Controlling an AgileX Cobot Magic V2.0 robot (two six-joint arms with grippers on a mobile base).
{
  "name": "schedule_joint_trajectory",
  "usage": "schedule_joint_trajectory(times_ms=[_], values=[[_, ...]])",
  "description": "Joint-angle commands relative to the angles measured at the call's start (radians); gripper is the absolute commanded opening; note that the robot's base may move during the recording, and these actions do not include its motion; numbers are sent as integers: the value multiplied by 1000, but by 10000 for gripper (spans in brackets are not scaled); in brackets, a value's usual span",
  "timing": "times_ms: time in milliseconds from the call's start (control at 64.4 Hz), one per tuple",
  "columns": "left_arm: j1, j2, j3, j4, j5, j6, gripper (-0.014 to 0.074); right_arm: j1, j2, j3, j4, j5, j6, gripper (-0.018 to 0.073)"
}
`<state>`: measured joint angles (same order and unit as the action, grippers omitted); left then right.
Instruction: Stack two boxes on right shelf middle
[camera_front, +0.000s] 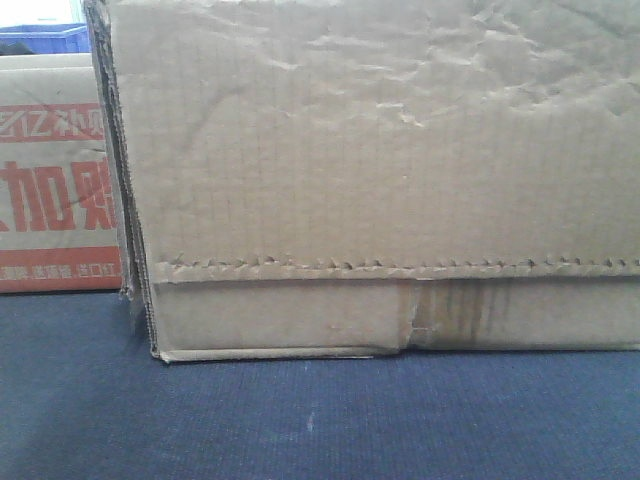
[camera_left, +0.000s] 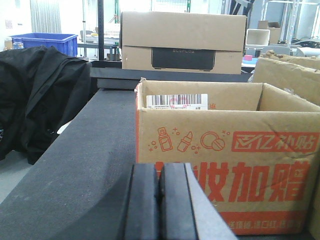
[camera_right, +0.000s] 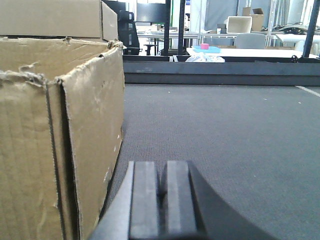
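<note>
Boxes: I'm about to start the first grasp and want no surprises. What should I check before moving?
1. Left jaws open: not ok, shut in front of the printed box.
2. Right jaws open: not ok, shut beside the plain box.
3. Both boxes resting on the table: ok.
4. Printed box's top closed for stacking: not ok, top open.
5. Room on the shelf: cannot tell, not in view.

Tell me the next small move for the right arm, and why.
Probably ease the right claw leftward until it presses against the side wall of the plain box. The claw is shut and sits low over the dark table. That box stands just to its left, apparently untouched, so a sideways push looks like the nearest way to get hold of it.
</note>
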<state>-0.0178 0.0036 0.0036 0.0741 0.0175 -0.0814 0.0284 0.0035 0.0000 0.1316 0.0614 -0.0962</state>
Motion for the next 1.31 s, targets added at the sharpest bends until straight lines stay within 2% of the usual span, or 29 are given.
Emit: schedule_joint_trajectory(times_ms=[0, 684, 870, 1057, 1181, 1290], values=[[0, -4, -4, 0, -17, -2, -111, 2, -3, 0, -2, -18, -2, -162], [0, -4, -4, 0, -53, -2, -111, 2, -3, 0, -2, -18, -2, -162], [0, -4, -4, 0, -70, -2, -111, 2, -3, 0, -2, -54, -2, -162], [0, -4, -4, 0, -148, -2, -111, 2, -3, 0, -2, -176, -2, -162], [0, -4, -129, 0, -78, -2, -111, 2, -3, -60, -2, -147, -2, -162], [0, 19, -315, 5, 68, -2, -111, 2, -3, -233, -5, 23, -2, -162]])
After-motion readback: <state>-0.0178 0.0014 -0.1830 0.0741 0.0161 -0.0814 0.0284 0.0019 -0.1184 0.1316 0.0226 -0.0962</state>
